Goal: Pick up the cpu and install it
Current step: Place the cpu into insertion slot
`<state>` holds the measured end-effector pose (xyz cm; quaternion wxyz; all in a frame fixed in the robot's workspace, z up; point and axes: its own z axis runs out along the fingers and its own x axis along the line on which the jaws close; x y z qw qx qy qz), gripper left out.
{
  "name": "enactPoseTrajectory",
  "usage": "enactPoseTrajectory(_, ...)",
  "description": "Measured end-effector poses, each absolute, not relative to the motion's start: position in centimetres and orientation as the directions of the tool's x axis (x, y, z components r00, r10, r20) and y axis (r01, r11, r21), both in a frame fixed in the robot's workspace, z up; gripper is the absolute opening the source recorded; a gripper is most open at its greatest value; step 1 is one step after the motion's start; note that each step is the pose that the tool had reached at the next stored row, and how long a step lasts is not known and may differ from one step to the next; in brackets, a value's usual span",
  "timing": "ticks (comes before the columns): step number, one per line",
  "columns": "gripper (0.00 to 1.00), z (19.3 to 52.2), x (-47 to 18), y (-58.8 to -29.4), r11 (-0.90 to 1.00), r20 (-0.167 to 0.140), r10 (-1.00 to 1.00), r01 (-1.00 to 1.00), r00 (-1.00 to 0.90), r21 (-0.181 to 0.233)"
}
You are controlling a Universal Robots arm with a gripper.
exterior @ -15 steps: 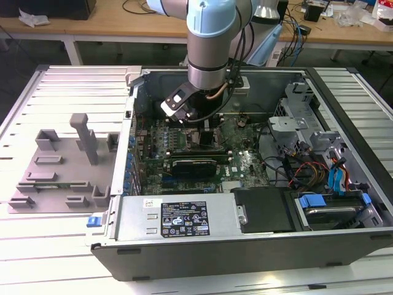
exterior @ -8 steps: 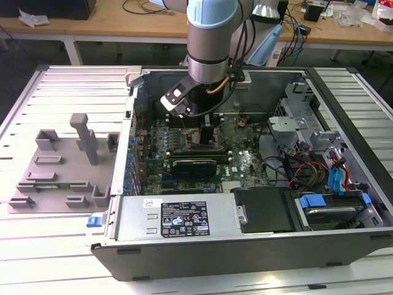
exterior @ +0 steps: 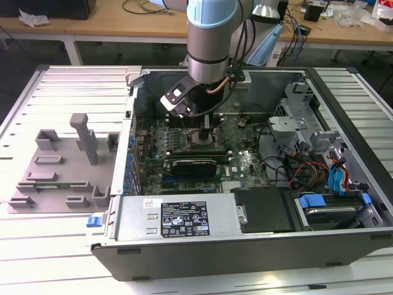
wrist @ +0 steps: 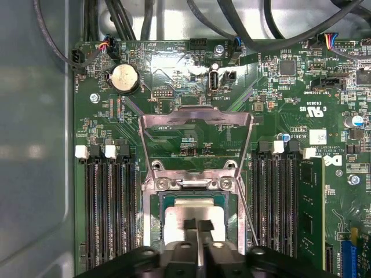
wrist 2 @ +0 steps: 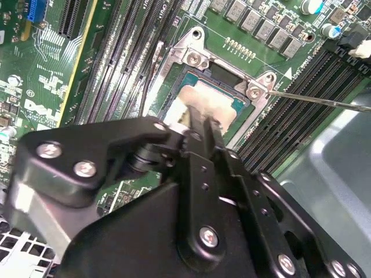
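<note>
Near edge of the cpu (wrist: 174,223) is hidden under the gripper (wrist: 197,225). Chip lies flat in the socket (wrist: 155,220). Fingers look nearly closed with nothing between them, tips at the lid; contact unclear. Square matte-silver lid, bare steel load plate (wrist: 196,119) hinged open.

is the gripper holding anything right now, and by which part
No, nothing. The gripper sits at the middle of the cpu, on its silver top, while the cpu lies in the open socket.
</note>
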<state>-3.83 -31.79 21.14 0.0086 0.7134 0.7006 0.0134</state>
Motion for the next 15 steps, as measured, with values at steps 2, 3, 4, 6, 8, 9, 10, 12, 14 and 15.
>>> enactPoseTrajectory(2,0.11,21.16,-3.83,-31.79,-0.018,0.007,1.000,0.999,0.018,0.031)
enactPoseTrajectory(3,0.11,21.16,-3.83,-31.79,-0.018,0.007,1.000,0.999,0.018,0.031)
enactPoseTrajectory(4,0.11,21.16,-3.82,-31.79,-0.018,0.009,1.000,1.000,0.018,0.024)
enactPoseTrajectory(6,0.11,21.16,-3.82,-31.79,-0.018,0.010,1.000,1.000,0.018,0.021)
enactPoseTrajectory(8,0.11,21.13,-3.82,-31.75,-0.018,0.012,1.000,1.000,0.018,0.021)
enactPoseTrajectory(9,0.11,21.09,-3.82,-31.75,-0.018,0.013,1.000,1.000,0.018,0.021)
enactPoseTrajectory(10,0.11,20.99,-3.82,-31.74,-0.018,0.014,1.000,1.000,0.018,0.021)
enactPoseTrajectory(12,0.11,20.86,-3.82,-31.75,-0.018,0.014,1.000,1.000,0.018,0.021)
enactPoseTrajectory(14,0.11,20.67,-3.82,-31.75,-0.018,0.015,1.000,1.000,0.018,0.021)
enactPoseTrajectory(15,0.11,20.61,-3.82,-31.75,-0.018,0.014,1.000,1.000,0.018,0.021)
